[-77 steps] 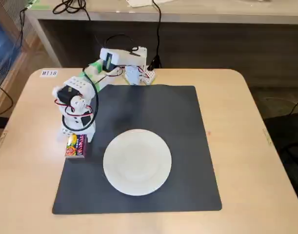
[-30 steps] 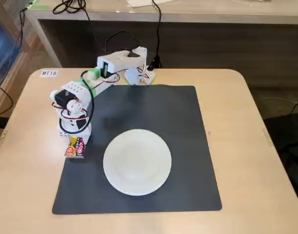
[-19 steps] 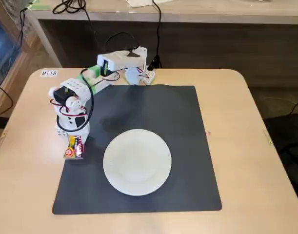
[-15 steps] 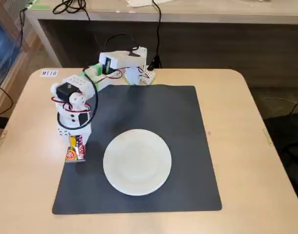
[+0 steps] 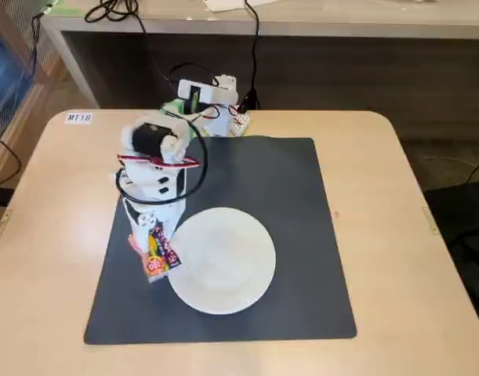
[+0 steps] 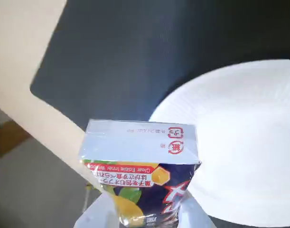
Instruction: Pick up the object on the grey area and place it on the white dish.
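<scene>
The object (image 5: pixel 156 251) is a small yellow, red and purple snack packet, lifted off the grey area (image 5: pixel 294 204) and hanging at the left rim of the white dish (image 5: pixel 223 262). My gripper (image 5: pixel 150 237) is shut on its upper end. In the wrist view the object (image 6: pixel 142 161) fills the lower middle between my two pale fingers, with the white dish (image 6: pixel 244 137) to its right and the grey area (image 6: pixel 130 57) above it.
The arm's base (image 5: pixel 215 106) and its cables stand at the mat's far edge. A label (image 5: pixel 78 117) sits on the beige table at the far left. A bench runs behind the table.
The gripper has risen from the mat's left edge and swung right toward the dish, carrying the packet, which earlier lay on the mat.
</scene>
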### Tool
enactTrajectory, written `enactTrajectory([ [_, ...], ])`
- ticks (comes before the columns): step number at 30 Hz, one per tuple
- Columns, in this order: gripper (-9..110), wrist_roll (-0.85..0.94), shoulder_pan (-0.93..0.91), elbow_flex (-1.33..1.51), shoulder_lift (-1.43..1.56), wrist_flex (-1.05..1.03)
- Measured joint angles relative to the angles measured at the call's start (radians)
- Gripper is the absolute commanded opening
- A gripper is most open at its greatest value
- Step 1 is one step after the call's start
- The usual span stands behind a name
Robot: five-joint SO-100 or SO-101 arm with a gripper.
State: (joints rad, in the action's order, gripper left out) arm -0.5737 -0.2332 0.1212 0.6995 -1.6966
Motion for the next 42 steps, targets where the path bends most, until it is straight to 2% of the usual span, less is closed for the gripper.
enactTrajectory([
  [7,3,0.146,0.13,0.0,0.0,0.0],
  [18,5,0.393,0.186,0.002,-0.092,0.0],
  [21,13,0.462,0.204,0.002,-0.133,0.0],
  [25,37,0.546,0.222,0.002,-0.166,0.0],
  [28,40,0.555,0.235,0.0,-0.167,0.002],
  [35,31,0.577,0.233,0.0,-0.115,-0.002],
  [39,17,0.592,0.235,0.0,-0.017,-0.002],
  [42,0,0.597,0.244,0.0,0.043,-0.002],
])
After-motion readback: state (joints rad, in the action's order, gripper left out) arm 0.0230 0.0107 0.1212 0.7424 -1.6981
